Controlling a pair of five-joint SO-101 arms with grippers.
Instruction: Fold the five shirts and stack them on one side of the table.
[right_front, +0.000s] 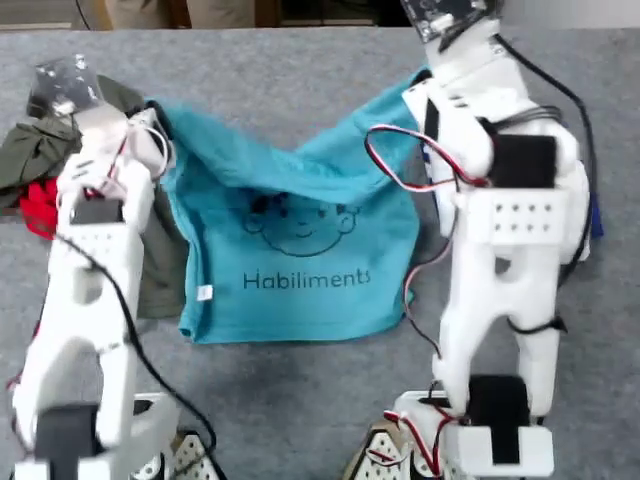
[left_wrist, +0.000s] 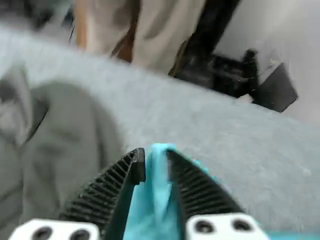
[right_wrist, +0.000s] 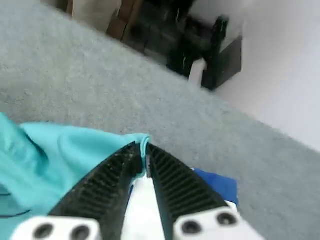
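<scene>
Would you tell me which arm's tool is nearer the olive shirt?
Left. The left tool sits beside the olive shirt; the right tool is across the teal shirt.

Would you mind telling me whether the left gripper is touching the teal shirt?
Touching. The left wrist view shows the left gripper with its jaws slightly open around a fold of the teal shirt, cloth pressed against both.

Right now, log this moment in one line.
left gripper: slightly open around teal shirt | right gripper: shut on teal shirt | top edge raised | olive shirt: crumpled
</scene>
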